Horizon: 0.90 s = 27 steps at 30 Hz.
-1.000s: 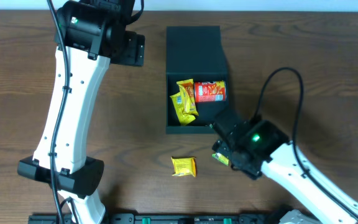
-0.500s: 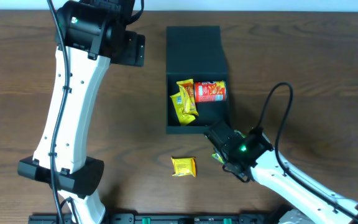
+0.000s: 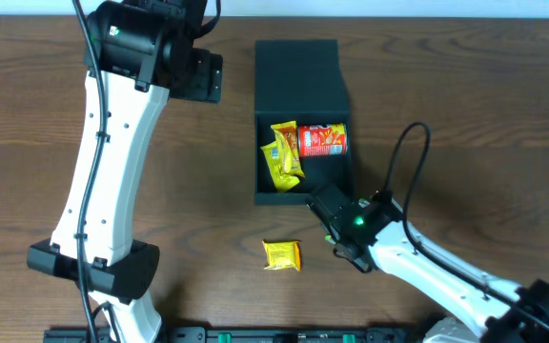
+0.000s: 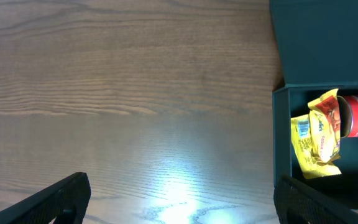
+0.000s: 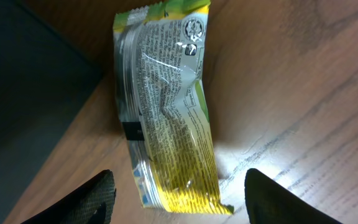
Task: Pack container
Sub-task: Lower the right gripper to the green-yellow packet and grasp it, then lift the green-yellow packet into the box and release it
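Two packets are left outside the container (image 3: 298, 76), which stands open at the far middle of the tabletop (image 3: 465, 114) with yellow packets (image 3: 284, 152) and a red can (image 3: 323, 140) already inside. During the last second the right hand (image 5: 182, 202) has slid leftward along the container's near edge, and now it hangs directly above the green-yellow packet (image 5: 166, 124) lying just beside the near right corner. Its fingers are spread, one on each side of the packet, and grip nothing yet. We judge that the approach is finished and closing comes next. The left hand (image 4: 185, 202) has not moved; it hovers, fingers wide apart, over bare wood left of the container. The loose yellow packet (image 3: 281, 254) waits nearer the robot's base
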Motion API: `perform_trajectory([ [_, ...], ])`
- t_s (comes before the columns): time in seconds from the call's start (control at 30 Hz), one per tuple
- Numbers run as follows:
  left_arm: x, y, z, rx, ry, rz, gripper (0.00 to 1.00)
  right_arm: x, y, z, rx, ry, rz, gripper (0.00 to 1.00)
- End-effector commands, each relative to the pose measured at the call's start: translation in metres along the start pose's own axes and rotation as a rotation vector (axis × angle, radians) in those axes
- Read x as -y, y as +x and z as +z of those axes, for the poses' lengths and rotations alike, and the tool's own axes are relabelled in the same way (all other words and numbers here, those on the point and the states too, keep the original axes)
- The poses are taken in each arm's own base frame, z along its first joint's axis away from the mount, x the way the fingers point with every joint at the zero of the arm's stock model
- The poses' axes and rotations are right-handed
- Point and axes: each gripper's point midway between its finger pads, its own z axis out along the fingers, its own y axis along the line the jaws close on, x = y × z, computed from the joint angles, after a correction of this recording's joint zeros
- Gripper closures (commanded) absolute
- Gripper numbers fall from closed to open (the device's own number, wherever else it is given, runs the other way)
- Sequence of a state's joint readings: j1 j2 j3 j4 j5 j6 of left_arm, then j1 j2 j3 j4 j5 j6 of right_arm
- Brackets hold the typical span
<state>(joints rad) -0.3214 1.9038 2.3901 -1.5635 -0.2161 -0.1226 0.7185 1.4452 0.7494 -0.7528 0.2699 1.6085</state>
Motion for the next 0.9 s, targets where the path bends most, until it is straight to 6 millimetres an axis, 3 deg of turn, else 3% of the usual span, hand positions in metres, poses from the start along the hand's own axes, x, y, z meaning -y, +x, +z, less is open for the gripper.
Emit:
perform_trajectory([
  [0.0,-0.0003,0.0005,0.0016,-0.007,0.001,0.010,0.05,0.0017,-0.0019,0.0079,0.033,0.020,-0.031,0.33],
  [0.13,-0.0003,0.0005,0.0016,-0.007,0.001,0.010,0.05,-0.0053,-0.0001,0.0133,0.033,0.004,-0.044,0.37],
  [0.23,-0.0003,0.0005,0.0016,-0.007,0.001,0.010,0.05,-0.0056,0.0001,0.0145,0.033,0.005,-0.044,0.55],
  [0.43,-0.0003,0.0005,0.0016,-0.006,0.001,0.010,0.05,-0.0054,0.0002,0.0145,0.033,0.006,-0.044,0.62],
  [0.57,-0.0003,0.0005,0.0016,-0.006,0.001,0.010,0.05,-0.0054,0.0003,0.0145,0.032,0.006,-0.065,0.74],
  [0.87,-0.0001,0.0005,0.0016,-0.006,0.002,0.009,0.05,-0.0042,0.0038,0.0142,0.007,0.011,-0.101,0.78],
])
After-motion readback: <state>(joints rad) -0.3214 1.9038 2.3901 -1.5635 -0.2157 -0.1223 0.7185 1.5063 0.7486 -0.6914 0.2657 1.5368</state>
